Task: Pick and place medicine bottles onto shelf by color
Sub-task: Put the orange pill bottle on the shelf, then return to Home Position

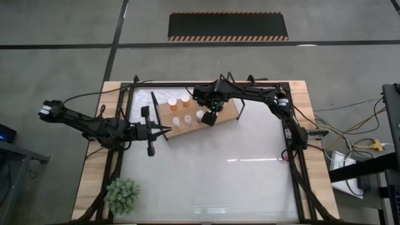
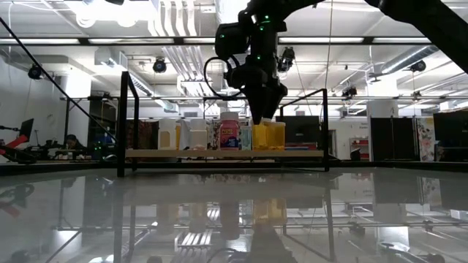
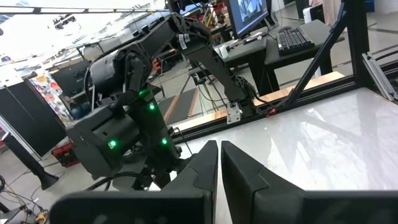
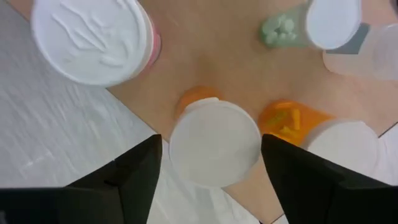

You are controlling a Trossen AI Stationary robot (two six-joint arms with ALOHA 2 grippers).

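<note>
Glossy white tabletop (image 1: 206,169) in a lit workshop: right arm over the shelf, placement apparently just made.

Nearest the camera side, the tabletop before the shelf (image 1: 226,115) lies bare, giving ample withdrawal room; a green plant (image 1: 122,194) sits well clear of the shelf. The left gripper (image 1: 164,130) waits clenched, just beside the shelf's near-left corner, empty. The right gripper (image 4: 210,163) hangs above the shelf's near edge with fingers spread, released: an orange bottle (image 4: 214,143) stands upright between them, apparently untouched. A second orange bottle (image 4: 339,146) stands just beside it, consistent with grouping by colour; a pinkish bottle (image 4: 93,37) and a clear bottle (image 4: 333,23) stand farther in. Judgement: a neighbour crowds one finger, so a straight upward lift looks safest. Beyond, two more orange bottles (image 1: 179,100) occupy the shelf's far-left part.
</note>
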